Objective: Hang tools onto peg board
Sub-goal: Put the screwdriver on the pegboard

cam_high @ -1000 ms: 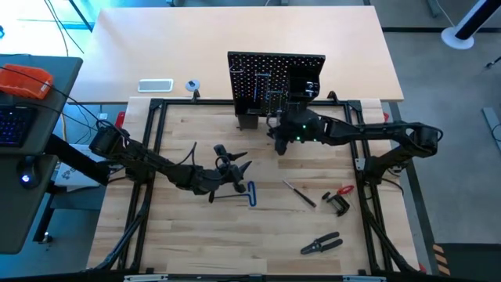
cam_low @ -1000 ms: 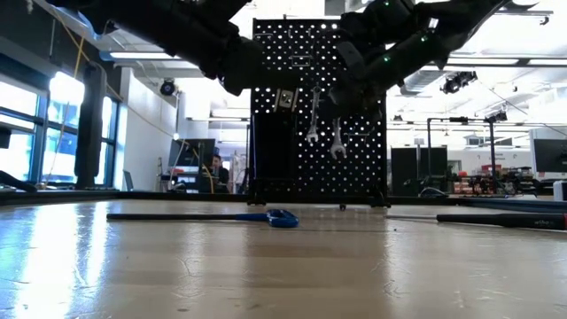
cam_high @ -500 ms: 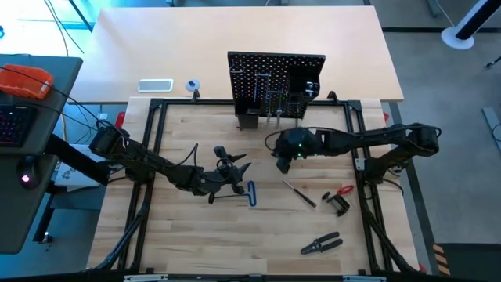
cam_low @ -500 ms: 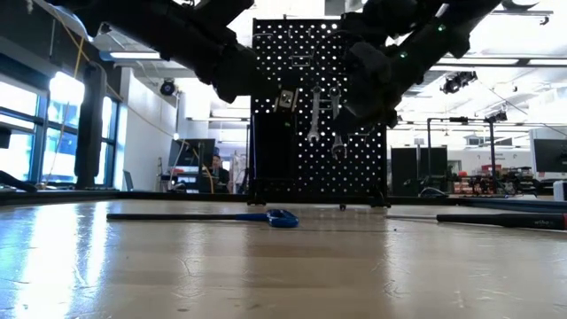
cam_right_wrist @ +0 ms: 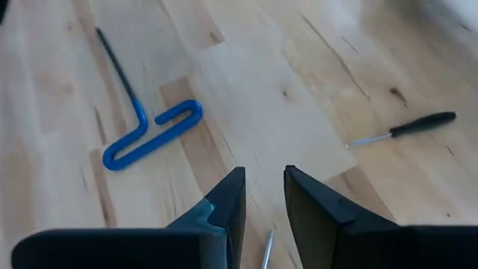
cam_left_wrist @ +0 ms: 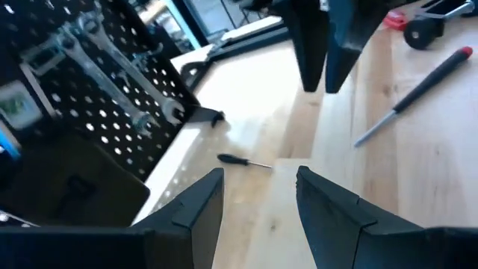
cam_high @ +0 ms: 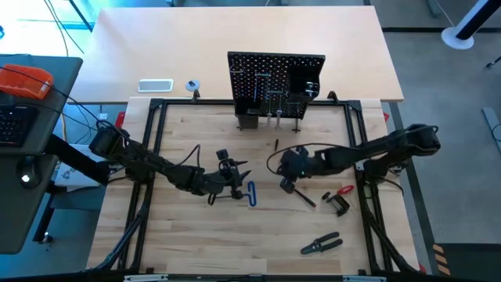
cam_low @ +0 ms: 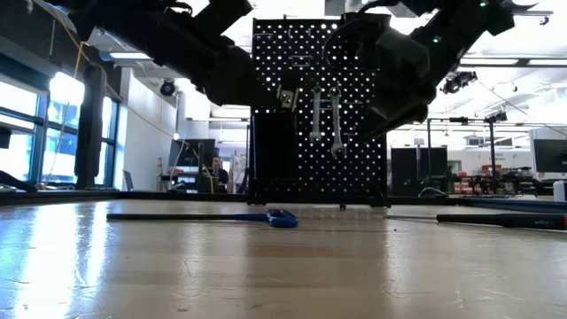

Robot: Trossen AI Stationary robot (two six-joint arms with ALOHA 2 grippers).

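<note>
Jaws of right gripper (cam_high: 288,186) stand partly open, empty, above thin red-tipped steel screwdriver (cam_high: 300,193); probably light, slippery, so grip the handle.

Both arms low over mid-table, left pincer (cam_high: 235,174) and right pincer (cam_high: 286,186) parted, empty.

Bright, even overhead light; window glare low-left, left wrist view perhaps motion-blurred.

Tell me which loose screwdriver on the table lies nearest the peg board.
The small black-handled screwdriver, lying just before the peg board; the longer red-tipped screwdriver lies farther out, beside the clamp.
</note>
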